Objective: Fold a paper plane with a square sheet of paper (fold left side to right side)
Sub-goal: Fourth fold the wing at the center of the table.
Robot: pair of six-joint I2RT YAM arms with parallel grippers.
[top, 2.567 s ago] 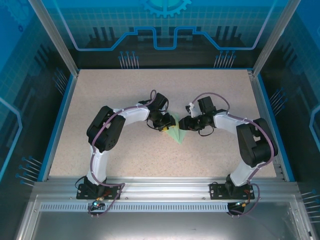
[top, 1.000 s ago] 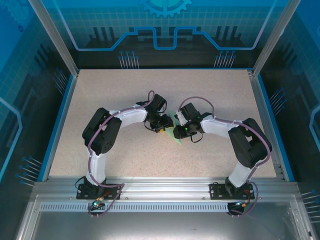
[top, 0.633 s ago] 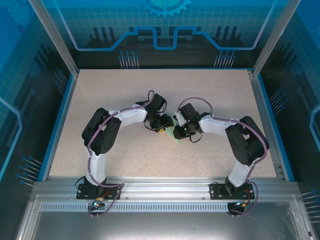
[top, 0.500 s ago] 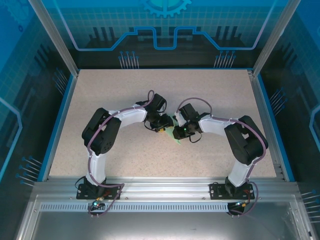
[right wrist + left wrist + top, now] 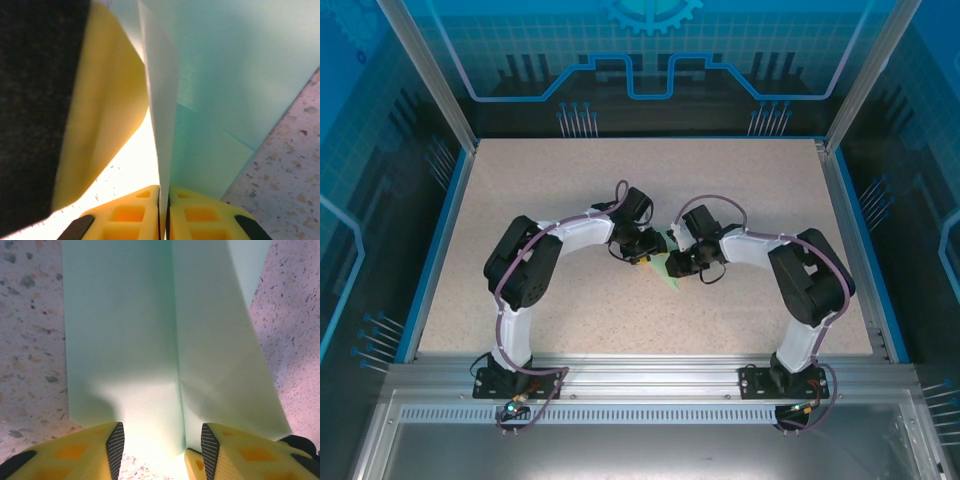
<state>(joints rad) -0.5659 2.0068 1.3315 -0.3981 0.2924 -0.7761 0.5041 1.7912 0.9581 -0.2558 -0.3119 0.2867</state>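
Paper [image 5: 669,276]: pale mint-green, already creased into a narrow wedge, lying mid-counter [image 5: 550,190] between the two arms, with its tip toward their bases.
Left gripper [image 5: 160,440]: jaws about half apart, straddling the paper's edge where two flat panels meet at a straight seam. Nothing is clamped, and I cannot tell whether the pads touch the sheet.
Right gripper [image 5: 164,200]: closed tight on the edge of one flap, which stands up off the layer beneath.
Step in hand: most likely carrying the lifted flap across to lie on the other side.
Doing it well: swing the flap in a low arc about the seam rather than pulling it outward, so the paper hinges and does not slide. The left gripper should pin the flat layers close beside the seam as an anchor.
Alignment: bring the flap's edge onto its matching edge before letting go, then press along the fold.
Risk: thin paper held by a small bite may tear or slip, and an unpinned sheet would drag across the counter and skew the crease.
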